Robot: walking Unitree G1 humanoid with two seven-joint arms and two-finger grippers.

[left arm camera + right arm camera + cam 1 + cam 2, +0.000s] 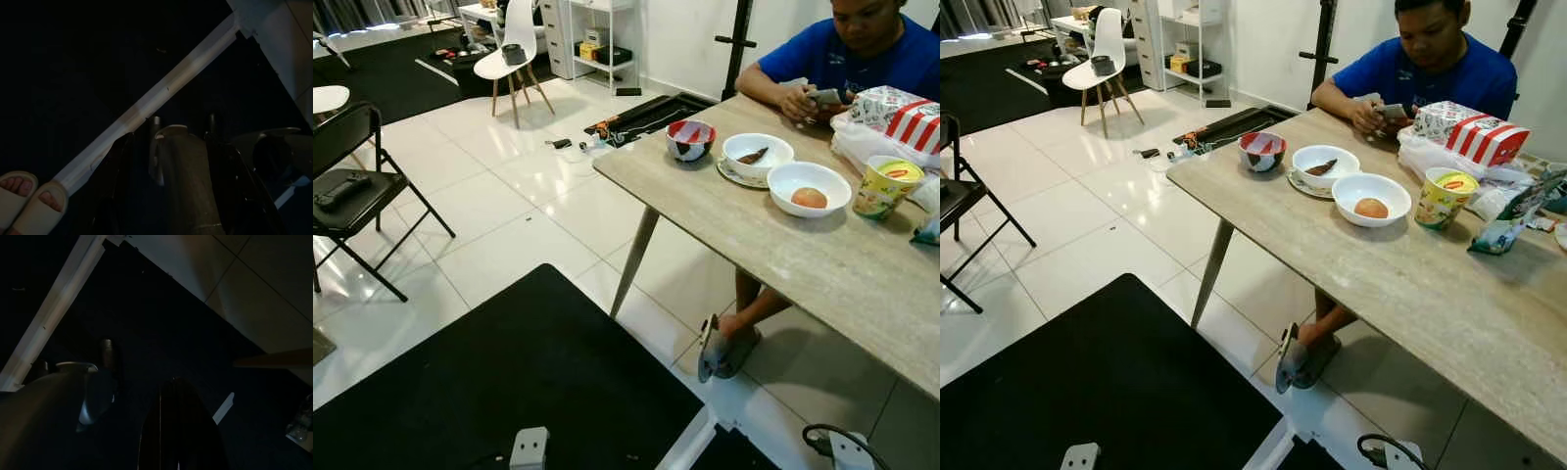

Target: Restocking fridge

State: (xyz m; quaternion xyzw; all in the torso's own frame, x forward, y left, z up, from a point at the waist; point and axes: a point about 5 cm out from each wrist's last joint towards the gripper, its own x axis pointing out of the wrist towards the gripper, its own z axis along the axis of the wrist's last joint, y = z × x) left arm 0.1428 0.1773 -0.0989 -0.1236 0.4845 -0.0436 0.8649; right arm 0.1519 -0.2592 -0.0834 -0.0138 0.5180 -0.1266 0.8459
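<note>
Early in the restocking, by the look of it: nothing collected, no fridge to be seen. Standing short of the desk (803, 255), both arms hanging idle low over the black floor mat (509, 382). Left tool (166, 196) seen dimly along its dark fingers, seemingly apart with nothing between them; right tool (171, 431) too dark to say whether open or closed, or whether holding anything.

Next move, probably: closing on the desk, then picking one food item to lift, with care for the person (1430, 69) seated at the far side, busy with a phone.

On the desk, in a row: a red-and-white patterned bowl (690, 139), contents not visible; a white bowl (758, 152) on a saucer holding a dark piece of food; a white bowl (809, 187) holding a round orange-brown item; a yellow cup of instant noodles (887, 186), lid on. Behind these, a red-striped box (1474, 132) atop a white plastic bag (1420, 152).
</note>
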